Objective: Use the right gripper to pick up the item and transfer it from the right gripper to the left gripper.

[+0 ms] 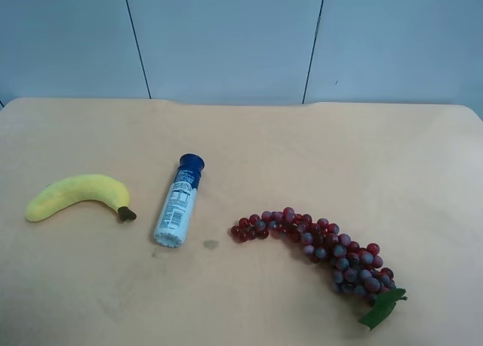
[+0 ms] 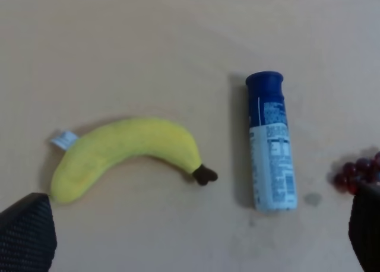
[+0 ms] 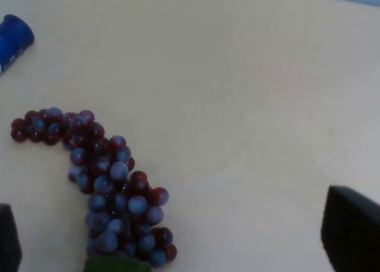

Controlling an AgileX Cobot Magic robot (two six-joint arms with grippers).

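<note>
On the tan table [image 1: 302,149], three things are lying apart, untouched.
Toward the exterior high view's left, the plush banana [image 1: 78,195] is resting with its brown stem pointing at the white bottle [image 1: 177,202]; the grape bunch [image 1: 324,248] is curving away beyond. The left gripper [image 2: 196,236] and the right gripper [image 3: 178,236] are both hovering with fingers spread wide, holding nothing.

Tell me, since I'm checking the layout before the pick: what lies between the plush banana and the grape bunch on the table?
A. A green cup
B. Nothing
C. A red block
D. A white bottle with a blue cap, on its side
D: the exterior high view shows the bottle lying between the banana and the grapes.
</note>
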